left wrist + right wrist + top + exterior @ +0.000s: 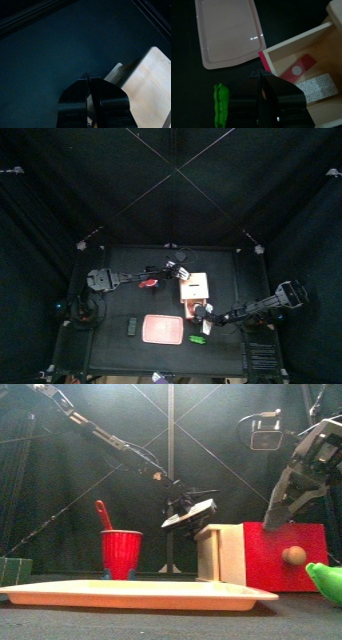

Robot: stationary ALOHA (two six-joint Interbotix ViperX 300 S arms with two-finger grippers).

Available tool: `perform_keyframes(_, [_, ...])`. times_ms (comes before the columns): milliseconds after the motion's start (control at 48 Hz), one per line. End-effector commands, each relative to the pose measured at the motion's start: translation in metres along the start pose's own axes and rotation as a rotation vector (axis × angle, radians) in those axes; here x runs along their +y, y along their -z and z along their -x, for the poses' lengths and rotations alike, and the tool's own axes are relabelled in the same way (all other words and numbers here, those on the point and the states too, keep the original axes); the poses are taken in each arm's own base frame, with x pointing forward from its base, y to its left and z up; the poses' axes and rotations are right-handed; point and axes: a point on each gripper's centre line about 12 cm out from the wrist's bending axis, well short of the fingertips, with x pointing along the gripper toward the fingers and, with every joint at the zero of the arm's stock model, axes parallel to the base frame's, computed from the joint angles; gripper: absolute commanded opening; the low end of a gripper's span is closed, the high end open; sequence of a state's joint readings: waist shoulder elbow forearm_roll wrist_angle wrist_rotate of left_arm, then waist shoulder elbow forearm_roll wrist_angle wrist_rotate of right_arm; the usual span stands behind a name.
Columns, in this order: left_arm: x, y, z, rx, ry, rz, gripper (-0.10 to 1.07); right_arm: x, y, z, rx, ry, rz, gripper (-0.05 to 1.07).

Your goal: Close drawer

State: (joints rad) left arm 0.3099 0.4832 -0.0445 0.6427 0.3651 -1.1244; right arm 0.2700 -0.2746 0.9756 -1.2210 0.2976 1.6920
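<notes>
Drawer lies open just beyond closed right gripper.

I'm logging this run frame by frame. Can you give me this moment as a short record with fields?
drawer: pulled open, red front with round knob facing the front camera
drawer contents: red strip and grey speckled block
left gripper: shut, beside the cream box
right gripper: shut, over the open drawer
pink tray: flat, near front edge
red cup: upright, holds a red stick
</notes>
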Motion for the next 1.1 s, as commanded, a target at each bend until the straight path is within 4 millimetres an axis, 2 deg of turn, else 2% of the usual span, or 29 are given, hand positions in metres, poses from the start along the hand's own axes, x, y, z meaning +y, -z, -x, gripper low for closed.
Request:
perform_keyframes(0, [-0.01, -0.015, 0.01, -0.037, 0.03, 0.007, 0.42, -0.011, -0.01, 0.0, -0.024, 0.061, -0.028, 0.51])
perform_keyframes(250, [-0.01, -0.014, 0.01, -0.036, 0.031, 0.008, 0.43, -0.024, -0.016, -0.001, -0.043, 0.122, -0.034, 0.51])
perform_keyframes(729, [-0.009, -0.02, 0.01, -0.044, 0.033, 0.023, 0.43, -0.074, -0.037, -0.006, -0.092, 0.246, -0.071, 0.51])
perform_keyframes(875, [-0.009, -0.024, 0.011, -0.054, 0.036, 0.028, 0.43, -0.085, -0.04, -0.011, -0.085, 0.28, -0.091, 0.51])
perform_keyframes(1083, [-0.004, -0.028, 0.007, -0.057, 0.028, 0.039, 0.43, -0.092, -0.047, -0.023, -0.076, 0.303, -0.089, 0.51])
